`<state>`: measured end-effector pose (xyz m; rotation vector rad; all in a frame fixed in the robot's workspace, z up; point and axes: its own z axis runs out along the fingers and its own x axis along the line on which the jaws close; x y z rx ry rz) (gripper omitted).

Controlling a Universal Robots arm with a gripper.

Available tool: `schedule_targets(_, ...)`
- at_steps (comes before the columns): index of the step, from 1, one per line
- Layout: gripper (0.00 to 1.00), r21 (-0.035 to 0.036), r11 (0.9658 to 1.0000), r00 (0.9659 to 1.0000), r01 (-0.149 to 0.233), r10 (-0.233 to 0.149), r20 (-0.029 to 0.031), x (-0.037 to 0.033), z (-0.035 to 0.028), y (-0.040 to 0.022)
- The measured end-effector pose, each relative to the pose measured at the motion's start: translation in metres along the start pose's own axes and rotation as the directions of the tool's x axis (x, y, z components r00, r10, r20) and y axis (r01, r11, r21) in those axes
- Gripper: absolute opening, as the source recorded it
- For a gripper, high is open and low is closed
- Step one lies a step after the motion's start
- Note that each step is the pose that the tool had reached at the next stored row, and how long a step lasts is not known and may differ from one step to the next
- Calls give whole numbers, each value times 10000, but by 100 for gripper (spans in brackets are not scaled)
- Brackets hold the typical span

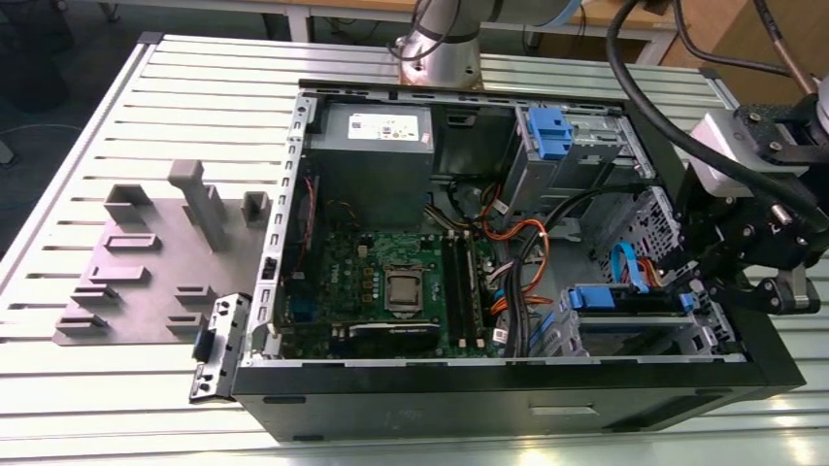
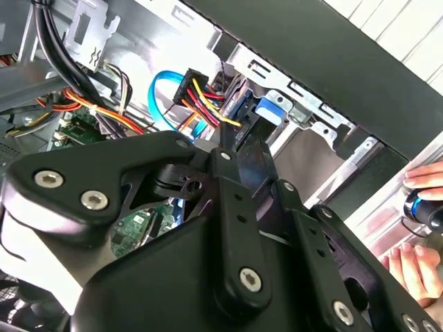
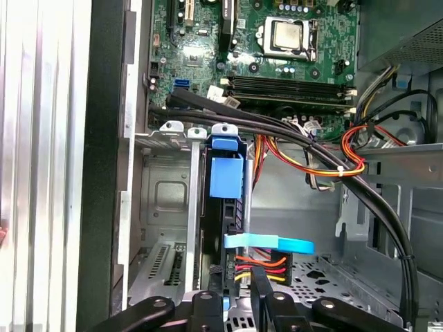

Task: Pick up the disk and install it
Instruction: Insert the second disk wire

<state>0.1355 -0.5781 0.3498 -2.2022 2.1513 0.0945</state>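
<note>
A: Where's the disk (image 3: 223, 207)?

B: Standing on edge in the drive cage (image 3: 166, 200) of the open case (image 1: 518, 393), blue tab (image 3: 226, 177) up, cables (image 3: 259, 266) plugged in (red, yellow, black, with a blue ribbon).

A: And the gripper (image 3: 237, 304)?

B: Just beside the disk's cabled end. Whether its fingers pinch anything, I can't tell. A hand (image 2: 422, 249) rests outside the case.

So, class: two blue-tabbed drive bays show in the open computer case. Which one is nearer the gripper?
The lower bay, at the case's front corner beside the gripper. The other bay sits at the far end, next to the power supply.
</note>
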Motion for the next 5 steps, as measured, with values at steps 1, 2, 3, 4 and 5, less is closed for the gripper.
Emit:
schedule_targets(1, 30, 0, 10000, 10000, 0, 0, 0, 0, -1, 0)
schedule_targets(2, 30, 0, 10000, 10000, 0, 0, 0, -7, -75, 0)
schedule_targets(3, 30, 0, 10000, 10000, 0, 0, -1, -13, -150, 0)
schedule_targets(4, 30, 0, 10000, 10000, 0, 0, 0, -13, -151, 0)
schedule_targets(5, 30, 0, 10000, 10000, 0, 0, 0, -13, -151, 0)
